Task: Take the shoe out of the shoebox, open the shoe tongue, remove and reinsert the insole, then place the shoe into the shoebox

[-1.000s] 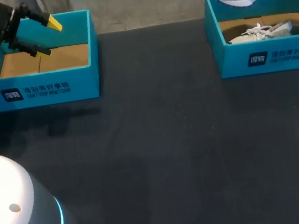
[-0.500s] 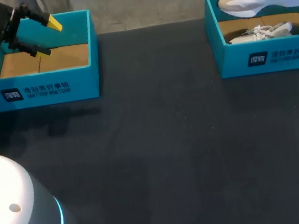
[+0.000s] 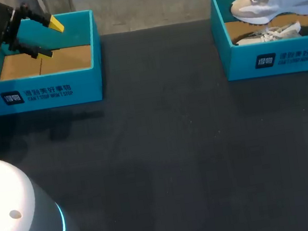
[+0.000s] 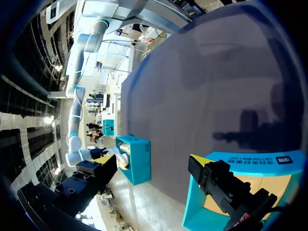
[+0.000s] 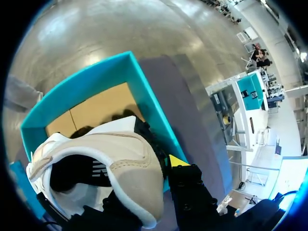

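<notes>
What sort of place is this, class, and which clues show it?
Probably a robot test bench: a dark table, two teal cardboard shoeboxes, a yellow-tipped left claw at one, a beige-and-white sneaker held over the other.

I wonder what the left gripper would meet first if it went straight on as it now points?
Probably the dark table beyond the left shoebox: the left gripper points out over that box's wall, though depth is unclear and it might clip the rim.
</notes>
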Controlling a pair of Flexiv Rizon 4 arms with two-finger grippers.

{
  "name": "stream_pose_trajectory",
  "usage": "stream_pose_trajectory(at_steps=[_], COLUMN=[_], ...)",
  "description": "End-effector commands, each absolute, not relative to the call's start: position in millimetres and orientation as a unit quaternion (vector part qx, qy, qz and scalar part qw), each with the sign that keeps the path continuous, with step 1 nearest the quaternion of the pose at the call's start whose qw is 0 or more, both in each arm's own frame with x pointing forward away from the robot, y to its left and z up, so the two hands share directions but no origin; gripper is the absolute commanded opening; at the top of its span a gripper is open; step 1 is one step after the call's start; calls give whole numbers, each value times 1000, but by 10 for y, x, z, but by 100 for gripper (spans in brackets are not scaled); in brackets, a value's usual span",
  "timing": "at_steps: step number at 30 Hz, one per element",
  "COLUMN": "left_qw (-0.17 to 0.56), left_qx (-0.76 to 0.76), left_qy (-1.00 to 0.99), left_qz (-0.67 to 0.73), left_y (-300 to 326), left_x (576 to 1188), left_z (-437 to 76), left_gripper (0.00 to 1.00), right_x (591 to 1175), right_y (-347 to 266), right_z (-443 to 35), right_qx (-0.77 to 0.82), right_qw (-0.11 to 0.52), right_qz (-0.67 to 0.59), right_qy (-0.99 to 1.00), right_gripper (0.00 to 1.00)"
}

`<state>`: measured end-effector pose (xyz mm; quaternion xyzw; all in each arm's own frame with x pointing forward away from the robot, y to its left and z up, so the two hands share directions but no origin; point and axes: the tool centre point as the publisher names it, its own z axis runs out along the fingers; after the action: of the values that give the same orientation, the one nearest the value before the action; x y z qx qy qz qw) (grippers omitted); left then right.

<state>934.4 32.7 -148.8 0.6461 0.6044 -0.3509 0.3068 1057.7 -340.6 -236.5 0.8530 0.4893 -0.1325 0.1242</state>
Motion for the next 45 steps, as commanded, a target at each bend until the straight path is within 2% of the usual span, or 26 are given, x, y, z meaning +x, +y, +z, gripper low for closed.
stream_pose_trajectory(at_steps=[1,24,45], left_qw=[306,306,306], left_qx=[647,647,647], left_qy=[605,605,605], left_qz=[-350,-350,-350], left_y=[327,327,327], left_x=[9345,9345,9345], left_z=[-1484,-1484,-1484], left_gripper=[100,100,100], right_x=[10543,10444,10547], right_y=[-3434,-3464,-3460], right_z=[-2430,-2632,-2264], right_qx=[855,857,851], right_qw=[122,117,134], right_qz=[-130,-148,-124], right_qy=[487,479,492], right_gripper=[0,0,0])
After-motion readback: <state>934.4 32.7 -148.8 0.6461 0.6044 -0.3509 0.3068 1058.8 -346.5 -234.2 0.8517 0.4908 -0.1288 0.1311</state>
